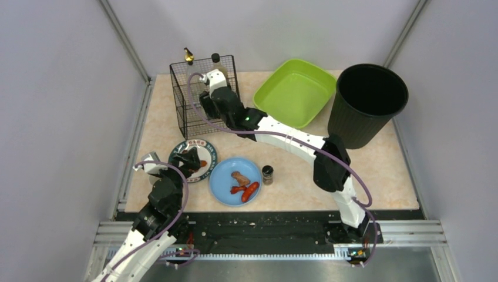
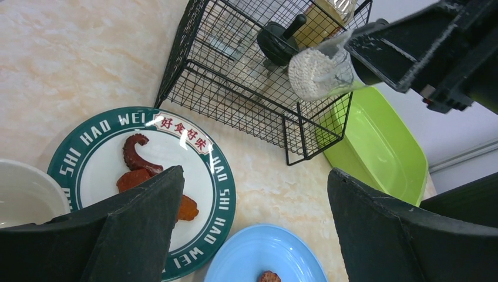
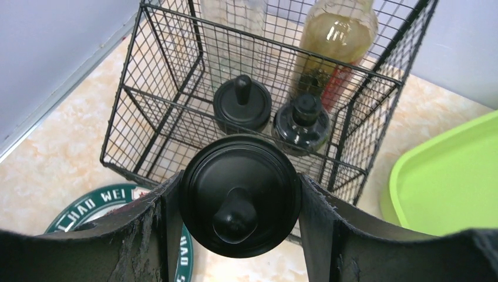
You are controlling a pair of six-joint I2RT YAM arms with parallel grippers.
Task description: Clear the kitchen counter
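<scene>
On the beige kitchen counter [image 1: 293,176] stand a green-rimmed plate [image 1: 209,150] with red-brown food, a blue plate [image 1: 226,176] with sausages, and a small dark-lidded spice jar [image 1: 268,174]. My right gripper [image 3: 239,188] is shut on a clear jar [image 2: 320,73] of white grains with a black knobbed lid [image 3: 239,197]. It holds the jar over the near side of the black wire basket [image 1: 182,111]. My left gripper [image 2: 253,173] is open and empty, hovering over the green-rimmed plate [image 2: 88,147].
Inside the basket [image 3: 147,88] stand a black-lidded jar [image 3: 242,106], a small dark bottle [image 3: 304,123] and a tall oil bottle [image 3: 337,35]. A lime-green tub [image 1: 293,91] and a black bin [image 1: 367,103] sit at the back right. A white bowl [image 2: 23,194] lies beside the green-rimmed plate.
</scene>
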